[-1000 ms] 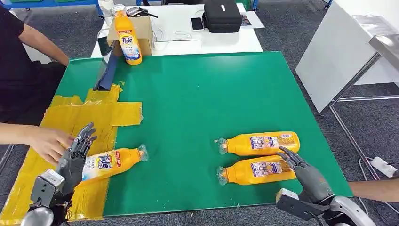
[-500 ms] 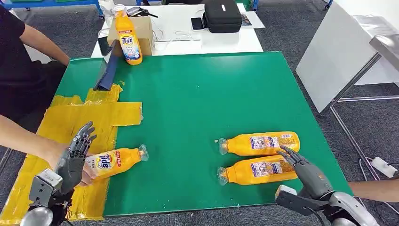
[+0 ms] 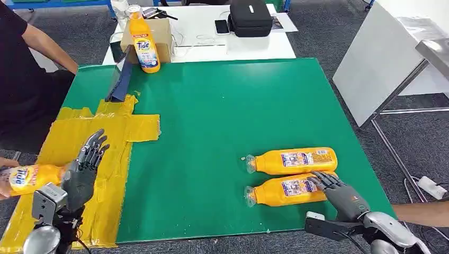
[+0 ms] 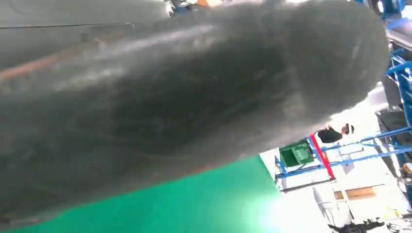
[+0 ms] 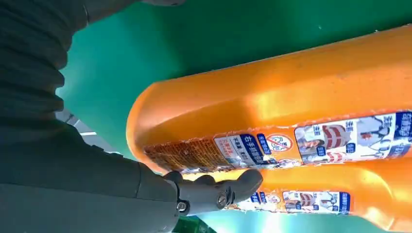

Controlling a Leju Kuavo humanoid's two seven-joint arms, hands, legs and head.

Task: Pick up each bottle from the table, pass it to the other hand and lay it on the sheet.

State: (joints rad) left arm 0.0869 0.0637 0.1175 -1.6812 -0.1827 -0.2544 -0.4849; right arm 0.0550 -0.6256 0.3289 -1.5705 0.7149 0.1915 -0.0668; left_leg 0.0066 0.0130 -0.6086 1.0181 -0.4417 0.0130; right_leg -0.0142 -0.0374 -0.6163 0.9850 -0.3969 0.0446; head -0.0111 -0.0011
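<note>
- Green desk (image 3: 222,106), broad and flat, carrying the yellow sheet (image 3: 114,129) taped along its left side.
- Yellow sheet now bare of any bottle: one second ago a Tide bottle lay across its right edge; since lifted away by a person's hand (image 3: 4,177) at the left border, carried bottle (image 3: 32,177) held off the desk edge. Judged: one delivery finished and cleared, next cycle due.
- Two orange bottles left lying side by side on the desk's right: far bottle (image 3: 291,160) and near bottle (image 3: 288,191), both horizontal, clear caps pointing left, white-and-blue labels up, bodies close together or touching.
- Upright Tide bottle (image 3: 143,39) standing at the desk's far left corner, against a cardboard box (image 3: 161,34).
- Left hand (image 3: 84,169) raised over the sheet, fingers spread wide, holding nothing.
- Right hand (image 3: 339,193) lowered since a second ago, fingers (image 5: 228,187) now draped on the base end of the near bottle, touching its label, not yet wrapped around. Judged: grasp starting, lift and handover still ahead.
</note>
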